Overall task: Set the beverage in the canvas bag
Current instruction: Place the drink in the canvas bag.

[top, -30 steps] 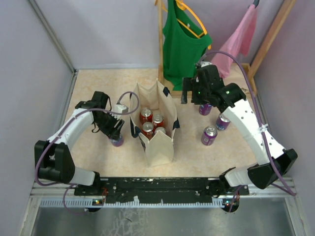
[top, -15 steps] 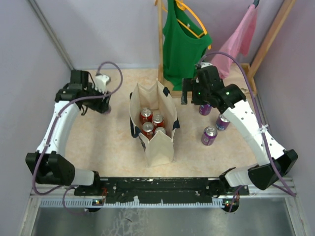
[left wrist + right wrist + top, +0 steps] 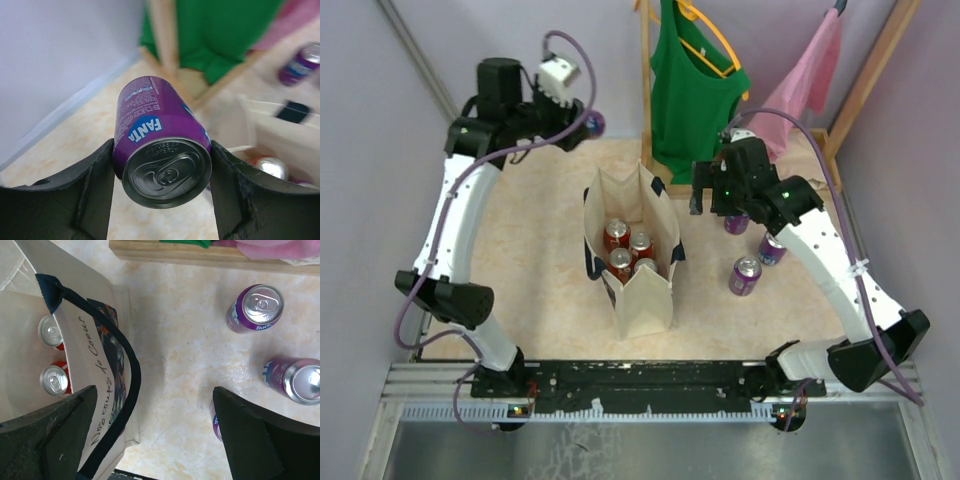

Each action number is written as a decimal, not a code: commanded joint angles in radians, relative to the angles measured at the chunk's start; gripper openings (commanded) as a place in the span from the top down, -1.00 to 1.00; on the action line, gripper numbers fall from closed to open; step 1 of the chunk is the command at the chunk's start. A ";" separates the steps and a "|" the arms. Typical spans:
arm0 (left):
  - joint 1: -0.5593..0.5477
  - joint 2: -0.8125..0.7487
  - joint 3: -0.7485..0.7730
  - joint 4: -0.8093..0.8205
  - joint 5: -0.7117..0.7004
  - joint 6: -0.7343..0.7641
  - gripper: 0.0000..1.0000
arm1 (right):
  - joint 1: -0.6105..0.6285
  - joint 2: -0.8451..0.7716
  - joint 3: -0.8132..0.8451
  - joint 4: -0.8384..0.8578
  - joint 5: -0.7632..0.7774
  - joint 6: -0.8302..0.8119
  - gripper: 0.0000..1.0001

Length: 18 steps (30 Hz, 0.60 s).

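Holding can [image 3: 152,120] in left end effector [image 3: 161,150], high above the far-left counter [image 3: 520,250], well apart from bag [image 3: 645,300]. Probably kept that high for clearance over the upright bag's rim. Clamped across the can's sides, fingers [image 3: 92,185] part spread to its width, can tipped with its top toward the wrist camera.

Standing mid-counter with mouth open and red cans [image 3: 617,236] inside; room at the far end looks enough for one more.

Hovering over the bag's right rim by the handle [image 3: 127,370]: right end effector [image 3: 152,400], spread fully wide and grasping nothing, perhaps to steady the bag. Waiting on the counter at right: three spare cans [image 3: 745,275].
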 commanded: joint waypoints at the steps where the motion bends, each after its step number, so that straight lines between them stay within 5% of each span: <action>1: -0.134 -0.025 0.013 0.000 0.104 0.009 1.00 | -0.006 -0.058 -0.005 0.031 0.020 0.003 -0.98; 18: -0.247 -0.116 -0.146 -0.114 0.255 0.063 1.00 | -0.005 -0.066 -0.026 0.035 0.016 -0.007 -0.98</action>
